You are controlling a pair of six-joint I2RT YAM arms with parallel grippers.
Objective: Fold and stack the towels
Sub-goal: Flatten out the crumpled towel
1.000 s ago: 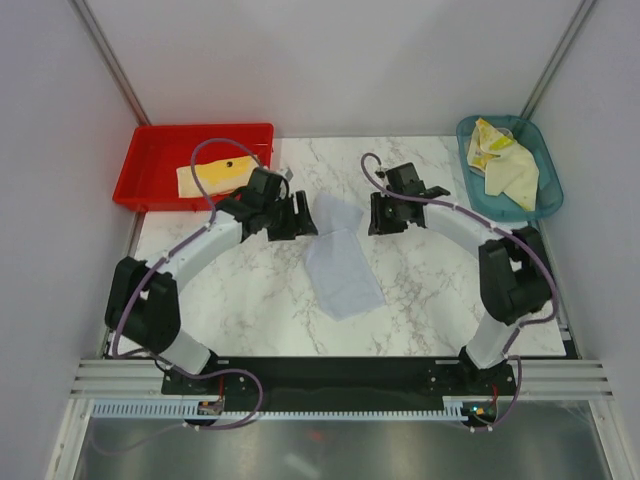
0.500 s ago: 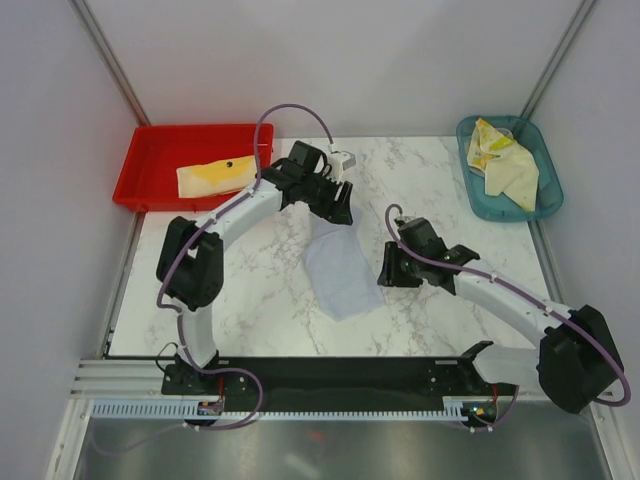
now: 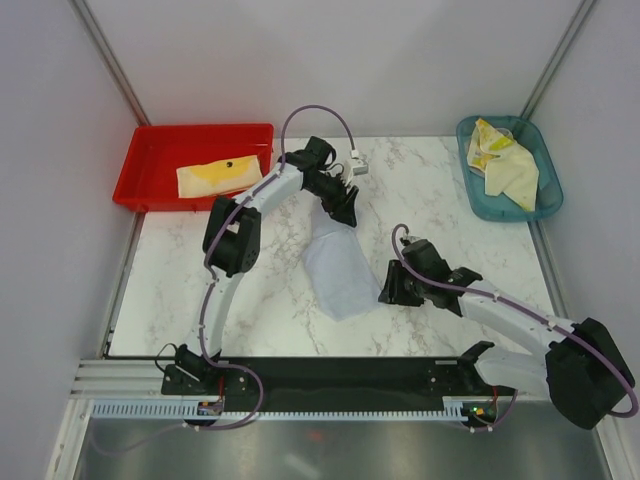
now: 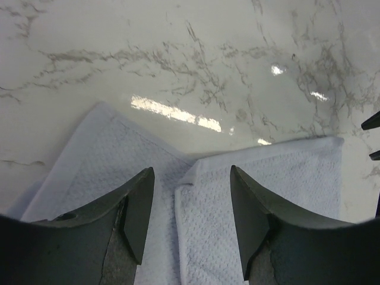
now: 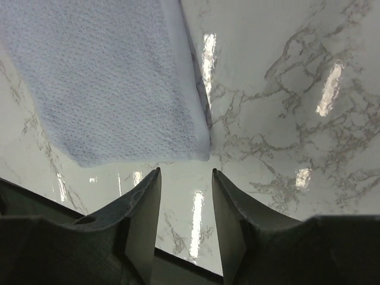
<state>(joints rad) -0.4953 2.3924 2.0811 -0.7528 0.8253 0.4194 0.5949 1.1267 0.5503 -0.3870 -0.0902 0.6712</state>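
Observation:
A pale lavender-blue towel (image 3: 340,275) lies folded lengthwise on the marble table. My left gripper (image 3: 346,212) hangs open over its far end. In the left wrist view the open gripper (image 4: 190,178) straddles the towel's (image 4: 267,196) overlapping folded edge. My right gripper (image 3: 390,290) is open and empty, just right of the towel's near right corner. In the right wrist view the towel (image 5: 113,83) lies just beyond the gripper (image 5: 185,175). A folded pale towel with a yellow patch (image 3: 215,177) lies in the red tray. A yellow printed towel (image 3: 487,145) and a cream-yellow towel (image 3: 515,178) lie crumpled in the teal basket.
The red tray (image 3: 160,140) stands at the far left of the table. The teal basket (image 3: 548,205) stands at the far right. Grey walls close in the left, back and right sides. A black base rail (image 3: 340,375) runs along the near edge.
My left arm has swung from the towel's left side round to its far end. My right arm has drawn back from the far end to the near right corner. The towel's far end has settled.

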